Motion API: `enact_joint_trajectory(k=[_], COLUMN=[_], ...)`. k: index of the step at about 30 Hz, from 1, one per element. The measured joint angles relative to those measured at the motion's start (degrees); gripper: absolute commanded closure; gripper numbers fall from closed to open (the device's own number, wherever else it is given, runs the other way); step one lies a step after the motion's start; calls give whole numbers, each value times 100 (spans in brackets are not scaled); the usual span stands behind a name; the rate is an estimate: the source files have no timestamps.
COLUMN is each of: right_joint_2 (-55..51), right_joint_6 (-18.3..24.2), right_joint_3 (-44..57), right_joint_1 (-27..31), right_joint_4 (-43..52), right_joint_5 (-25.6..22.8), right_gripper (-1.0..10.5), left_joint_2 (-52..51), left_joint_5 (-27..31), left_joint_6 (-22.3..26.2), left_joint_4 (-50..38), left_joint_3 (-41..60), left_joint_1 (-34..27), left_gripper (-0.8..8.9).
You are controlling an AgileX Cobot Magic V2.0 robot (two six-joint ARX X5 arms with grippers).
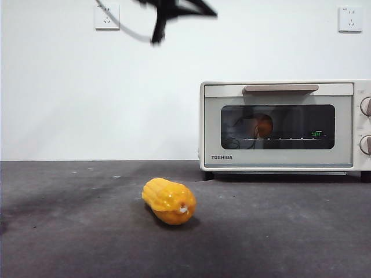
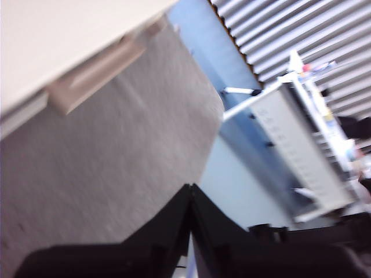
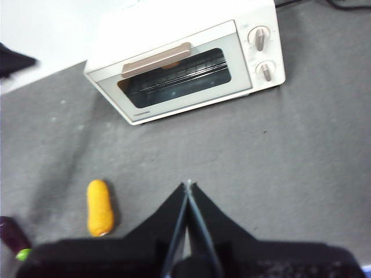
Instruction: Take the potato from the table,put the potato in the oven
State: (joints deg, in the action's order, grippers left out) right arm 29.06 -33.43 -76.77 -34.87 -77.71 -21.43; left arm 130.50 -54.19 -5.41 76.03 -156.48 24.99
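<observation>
The cream-white oven (image 1: pixel 278 156) stands at the back right of the table (image 1: pixel 69 231) with its door shut. Behind the dark glass, an orange-brown rounded shape, the potato (image 1: pixel 264 124), rests on the wire rack. My right gripper (image 3: pixel 188 185) hangs high over the table in front of the oven (image 3: pixel 174 35), shut and holding nothing. My left gripper (image 2: pixel 190 188) is also shut and holding nothing, near the oven's tan handle (image 2: pixel 95 72) in a blurred picture. A black arm tip (image 1: pixel 168 14) shows at the top of the front view.
A yellow ribbed corn cob (image 1: pixel 168 200) lies on the table left of the oven, also in the right wrist view (image 3: pixel 99 207). A dark purple vegetable with a green end (image 3: pixel 11 237) lies beside the corn. Two knobs (image 3: pixel 261 55) sit on the oven's right side.
</observation>
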Motion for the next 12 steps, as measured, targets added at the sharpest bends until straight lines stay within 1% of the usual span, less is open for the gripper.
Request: enact_joint_trajectory(k=[4, 7, 12], right_joint_2=[-4, -4, -4], right_joint_6=[157, 195, 199], right_joint_3=[0, 0, 0], right_joint_1=[0, 0, 0], right_joint_4=[0, 0, 0], right_joint_5=[-293, -407, -428], right_gripper=[945, 945, 945], left_joint_2=[-614, -1088, -1812], left_joint_5=[588, 1300, 2621], left_joint_6=[212, 271, 337], left_joint_4=[-17, -17, -15], left_joint_3=[-144, -146, -144], left_joint_1=[225, 457, 881], left_gripper=[817, 817, 817])
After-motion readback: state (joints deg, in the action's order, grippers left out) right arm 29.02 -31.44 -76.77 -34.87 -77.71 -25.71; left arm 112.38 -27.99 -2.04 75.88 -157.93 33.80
